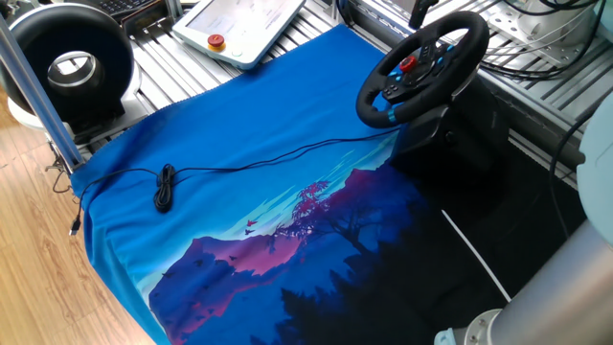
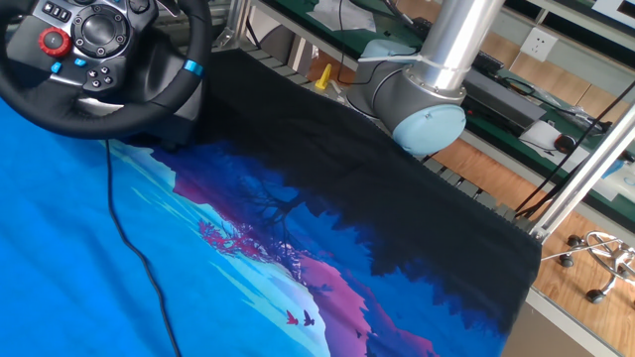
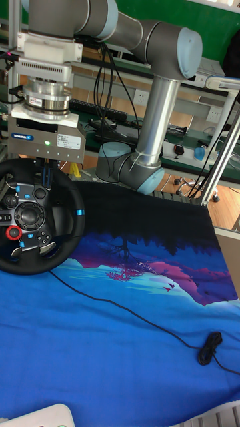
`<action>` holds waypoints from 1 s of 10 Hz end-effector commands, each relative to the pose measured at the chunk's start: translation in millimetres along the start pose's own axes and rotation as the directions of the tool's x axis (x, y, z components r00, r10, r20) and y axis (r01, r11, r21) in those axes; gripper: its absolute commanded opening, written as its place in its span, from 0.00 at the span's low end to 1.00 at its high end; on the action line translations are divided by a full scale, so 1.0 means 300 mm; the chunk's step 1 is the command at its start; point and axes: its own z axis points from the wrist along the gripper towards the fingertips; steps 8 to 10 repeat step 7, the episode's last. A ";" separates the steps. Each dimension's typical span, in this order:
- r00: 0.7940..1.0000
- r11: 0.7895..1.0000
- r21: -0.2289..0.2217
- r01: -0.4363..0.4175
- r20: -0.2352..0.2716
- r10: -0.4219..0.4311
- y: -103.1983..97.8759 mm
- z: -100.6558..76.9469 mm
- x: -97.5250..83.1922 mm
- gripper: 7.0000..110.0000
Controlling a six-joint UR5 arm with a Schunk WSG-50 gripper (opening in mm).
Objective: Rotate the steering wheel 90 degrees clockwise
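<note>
The black steering wheel (image 1: 412, 65) stands tilted on its base at the far right of the printed mat. Its hub (image 2: 99, 35) carries a red button and small blue accents, and a blue mark sits on the rim. In the tall fixed view the wheel (image 3: 30, 217) is at the left edge. My gripper (image 3: 45, 177) hangs straight down over the wheel's top rim, its dark fingers reaching the rim from the front. Both dark finger tips show at the top of the wheel. The fingertips are close together, in front of the rim.
A blue landscape-print mat (image 1: 249, 144) covers the table. A thin black cable with a coiled bundle (image 1: 165, 187) runs from the wheel across it. A black ring fan (image 1: 72, 62) and a white teach pendant (image 1: 239, 24) lie at the back left. The arm's base (image 2: 417, 99) stands behind the mat.
</note>
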 end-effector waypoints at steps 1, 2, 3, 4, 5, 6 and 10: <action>1.000 1.000 -0.012 -0.001 0.004 0.001 0.009 -0.004 -0.002 0.00; 1.000 1.000 -0.014 -0.001 0.004 0.001 0.011 -0.004 -0.002 0.00; 1.000 1.000 -0.014 0.000 0.002 0.000 0.011 -0.004 -0.001 0.00; 1.000 1.000 -0.014 0.002 0.001 -0.002 0.011 -0.004 0.000 0.00; 1.000 1.000 -0.012 0.002 0.001 -0.002 0.009 -0.004 0.000 0.00; 1.000 1.000 -0.012 0.004 0.001 -0.004 0.009 -0.004 0.000 0.00; 1.000 1.000 -0.012 0.005 0.001 -0.005 0.009 -0.004 0.000 0.00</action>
